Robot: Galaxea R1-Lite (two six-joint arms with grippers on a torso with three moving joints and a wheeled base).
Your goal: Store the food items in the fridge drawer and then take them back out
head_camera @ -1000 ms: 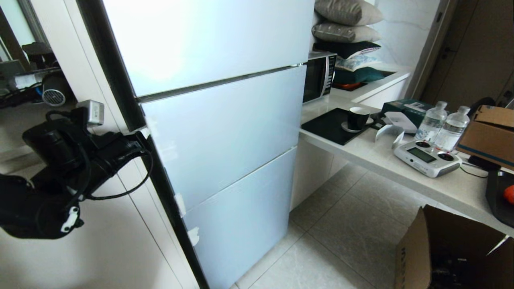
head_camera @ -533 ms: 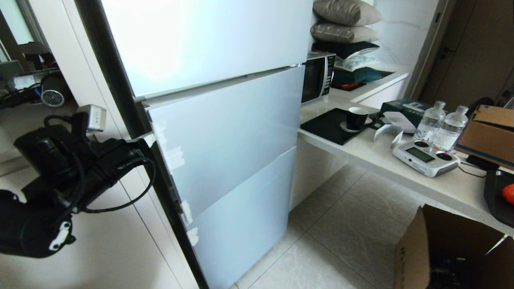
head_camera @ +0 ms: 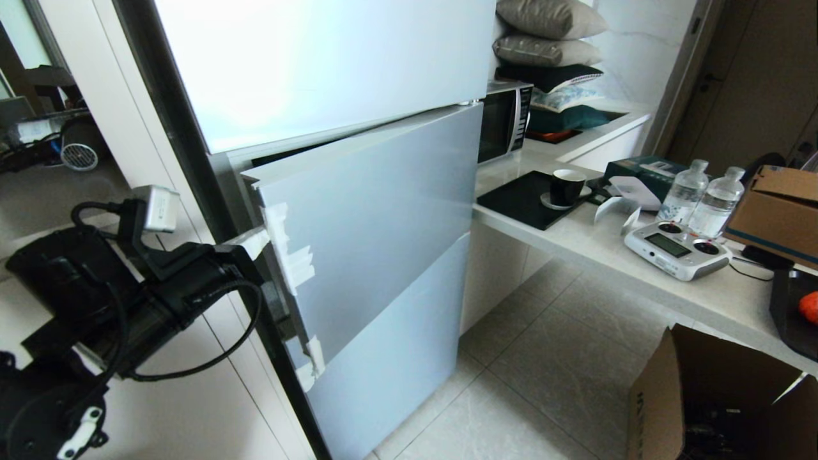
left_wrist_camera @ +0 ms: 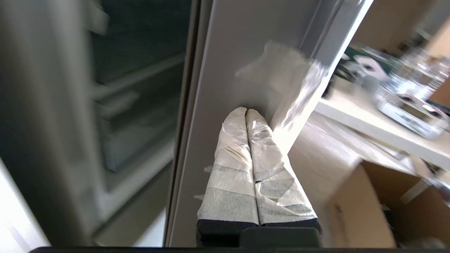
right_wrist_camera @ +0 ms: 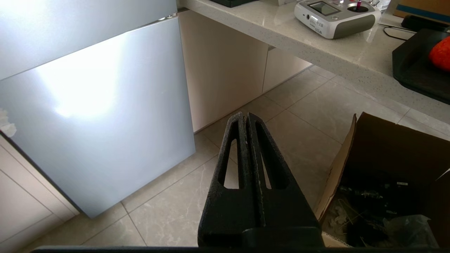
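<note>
- Pale blue-grey glass: in the head view your middle fridge door now stands ajar at its taped edge, where a second ago it sat flush with the panels above and below. A dark gap shows along its top. The left gripper is hooked at that edge, and the arm has drawn back toward you with it.
- The red food piece waits on a black tray on the counter, well apart from the fridge. The drawer is not yet clearly in sight.
- Left wrist view: the tape-wrapped fingers are pressed together, tips against the door's inner side, holding nothing. Dim shelves show through the opening, too blurred to pick out the drawer.
- Right wrist view: the right gripper hangs parked over the floor tiles, fingers together and empty, beside a cardboard box.
- You are, by the look of it, in the opening step; storing has not begun.
</note>
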